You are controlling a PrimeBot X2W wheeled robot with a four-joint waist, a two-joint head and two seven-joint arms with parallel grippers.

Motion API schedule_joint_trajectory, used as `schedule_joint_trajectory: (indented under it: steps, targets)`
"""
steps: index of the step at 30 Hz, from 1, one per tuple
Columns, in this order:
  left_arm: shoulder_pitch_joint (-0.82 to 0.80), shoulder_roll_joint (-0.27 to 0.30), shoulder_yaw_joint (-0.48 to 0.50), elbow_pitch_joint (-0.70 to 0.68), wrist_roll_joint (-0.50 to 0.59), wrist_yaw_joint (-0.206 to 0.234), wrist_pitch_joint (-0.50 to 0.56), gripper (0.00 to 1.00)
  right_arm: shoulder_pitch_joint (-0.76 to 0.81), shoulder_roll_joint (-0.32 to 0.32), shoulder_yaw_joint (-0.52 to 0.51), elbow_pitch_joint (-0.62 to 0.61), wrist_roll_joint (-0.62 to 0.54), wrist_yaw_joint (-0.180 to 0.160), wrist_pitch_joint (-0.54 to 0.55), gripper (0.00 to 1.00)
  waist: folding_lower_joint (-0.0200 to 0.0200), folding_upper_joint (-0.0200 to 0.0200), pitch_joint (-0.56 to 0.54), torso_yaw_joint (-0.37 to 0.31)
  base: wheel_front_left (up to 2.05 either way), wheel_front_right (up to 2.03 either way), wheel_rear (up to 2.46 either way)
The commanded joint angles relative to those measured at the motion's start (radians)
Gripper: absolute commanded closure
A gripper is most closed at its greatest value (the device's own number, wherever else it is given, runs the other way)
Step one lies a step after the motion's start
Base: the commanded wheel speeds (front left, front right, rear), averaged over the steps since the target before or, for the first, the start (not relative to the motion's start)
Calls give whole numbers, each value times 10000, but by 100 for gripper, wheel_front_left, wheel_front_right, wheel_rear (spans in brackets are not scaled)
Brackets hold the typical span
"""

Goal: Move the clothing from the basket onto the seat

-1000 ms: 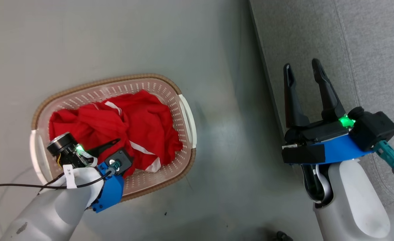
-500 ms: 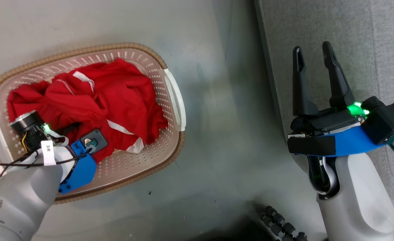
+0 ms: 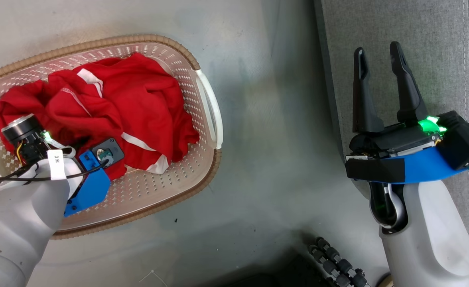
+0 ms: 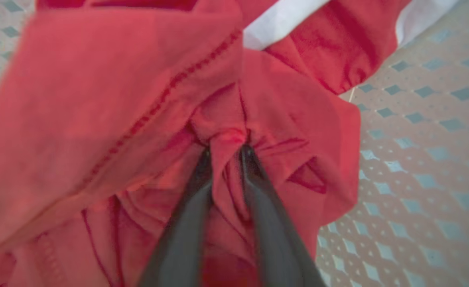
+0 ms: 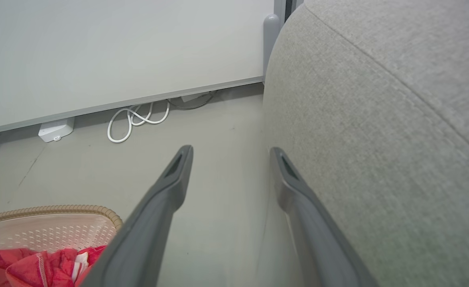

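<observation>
Left gripper [image 4: 226,151] nearly closed, I pinch 1 thin fold of bright red fabric clothing [image 4: 99,79]; lifting could slip it.

Soft matt red cloth with smooth white trim and stitched hems, pinched between the dark matt plastic fingers [image 4: 186,207] of the left gripper [image 4: 226,148]: clothing [image 3: 138,95]. Around it, cream perforated plastic, faintly glossy, with a brown woven-look rim: basket [image 3: 178,175]. Same dark matt plastic on the right gripper [image 3: 378,47]. To its right, coarse grey woven upholstery, matt, seamed: seat [image 3: 430,24]. To its left, smooth grey floor [image 3: 266,119] with a dull sheen. Ahead of it, glossy white cable [image 5: 133,119].
</observation>
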Motion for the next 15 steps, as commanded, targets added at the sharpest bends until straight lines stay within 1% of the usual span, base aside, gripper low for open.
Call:
schedule_joint_trajectory:
  steps: [1, 9, 15]
  targets:
    - [-76, 49, -10, 46, 32, 34, -2, 100, -156, -13, -23, 12, 4, -7, -7, 0, -1, 0, -23, 13, 0, 0, 0]
    - [231, -300, 45, 65, -297, 23, -400, 100, -173, -13, -80, 168, -78, -7, -7, 0, -1, 0, -513, 147, 0, 0, 0]
    - [542, -772, 231, 63, -678, 48, -927, 100, 34, -13, -193, 304, -259, -7, -7, 0, -1, 0, -1228, 385, 0, 0, 0]
